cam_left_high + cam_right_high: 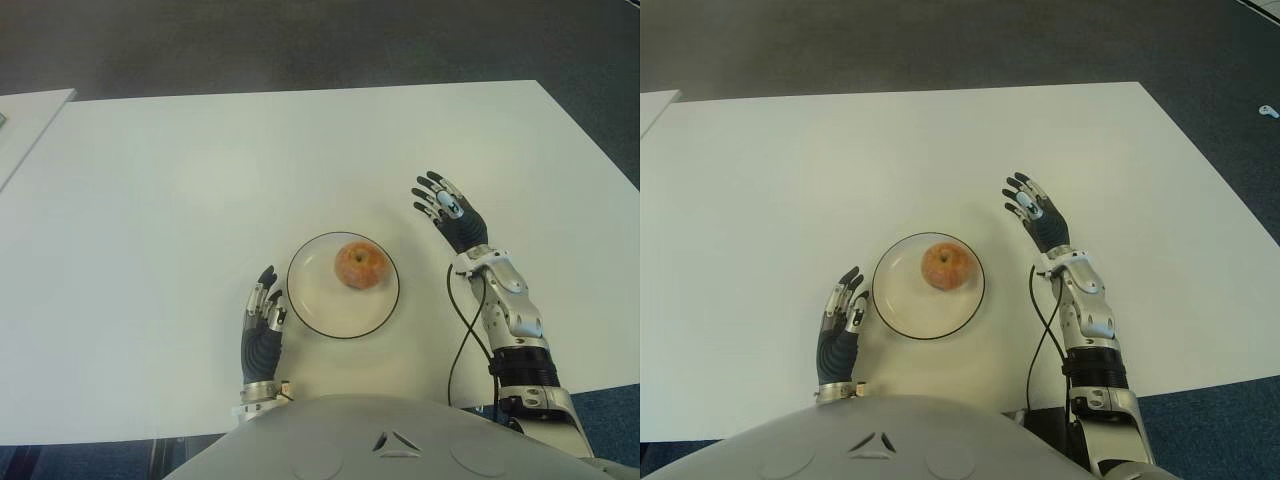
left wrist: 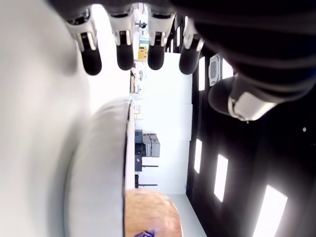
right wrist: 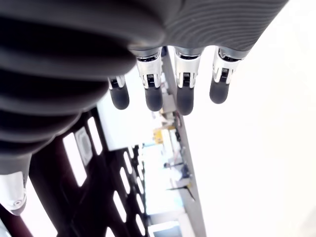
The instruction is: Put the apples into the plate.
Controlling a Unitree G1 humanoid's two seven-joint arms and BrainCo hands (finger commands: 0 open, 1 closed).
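Left eye view shows, nearest the robot along the near edge of the white surface [image 1: 150,200], the left hand [image 1: 263,325] just beside the left rim of the plate [image 1: 310,310], its fingers straight, relaxed and holding nothing; its own wrist view confirms the fingertips [image 2: 125,57] are free, with the plate's rim and the apple beyond them. A step farther in, the round white plate with a dark rim line sits close to the near edge, about midway along it, and the apple [image 1: 361,265] stands on it toward the far right part of the dish, stem dimple upward, orange-red with paler patches. Only this one apple is visible, so the task looks done or nearly so. Farther still, to the right of the plate and apart from it, the right hand [image 1: 449,210] is raised over bare surface with fingers spread and empty, as its wrist view also shows. The apple should handle as a firm, fairly weighty, smooth-skinned fruit that can roll and bruise; if it needs moving, wrapping the fingers around its widest girth from above seems safest.
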